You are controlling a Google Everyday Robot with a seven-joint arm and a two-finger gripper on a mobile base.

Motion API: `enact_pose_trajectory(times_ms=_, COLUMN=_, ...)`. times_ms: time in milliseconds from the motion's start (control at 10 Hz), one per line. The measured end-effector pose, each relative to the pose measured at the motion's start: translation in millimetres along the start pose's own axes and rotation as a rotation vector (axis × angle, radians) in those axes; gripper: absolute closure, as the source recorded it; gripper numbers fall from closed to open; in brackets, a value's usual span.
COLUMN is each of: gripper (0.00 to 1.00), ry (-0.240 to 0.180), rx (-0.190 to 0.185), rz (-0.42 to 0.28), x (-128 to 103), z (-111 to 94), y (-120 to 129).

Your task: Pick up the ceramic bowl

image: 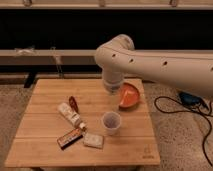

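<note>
At right side of counter (45,145), bowl (131,96) looks tilted, gripper (113,90) at its left rim; whether wide, narrow or holding: cannot tell. Risk: smooth shallow rim slips, bowl drops; cup (111,122) near, may get knocked.

I see the table (50,125) lit evenly from above, its wood warm and fairly bright, while the wall behind it sinks to near black. The white arm (160,62) takes the strongest light along its top and darkens underneath. The gripper (113,90) hangs in that shade at the left edge of the bowl (131,95), whose orange inside glows. Shadows on the wood are soft and faint.
</note>
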Motion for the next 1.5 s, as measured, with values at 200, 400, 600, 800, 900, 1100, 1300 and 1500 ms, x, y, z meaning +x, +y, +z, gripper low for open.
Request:
enact_pose_trajectory(times_ms=200, gripper=0.20, ry=0.000, rx=0.000, rz=0.000, x=0, z=0, y=0)
enact_pose_trajectory(times_ms=400, gripper=0.20, ry=0.000, rx=0.000, rz=0.000, x=0, z=0, y=0)
enact_pose_trajectory(times_ms=600, gripper=0.20, ry=0.000, rx=0.000, rz=0.000, x=0, z=0, y=0)
enact_pose_trajectory(times_ms=800, gripper=0.20, ry=0.000, rx=-0.002, rz=0.000, x=0, z=1, y=0)
enact_pose_trajectory(times_ms=900, gripper=0.20, ry=0.001, rx=-0.002, rz=0.000, x=0, z=1, y=0)
enact_pose_trajectory(times_ms=1100, gripper=0.20, ry=0.003, rx=0.003, rz=0.008, x=4, z=4, y=-1)
enact_pose_trajectory(times_ms=1300, gripper=0.20, ry=0.004, rx=0.018, rz=0.031, x=29, z=13, y=-12)
enact_pose_trajectory(times_ms=1500, gripper=0.20, ry=-0.006, rx=0.033, rz=0.061, x=63, z=29, y=-25)
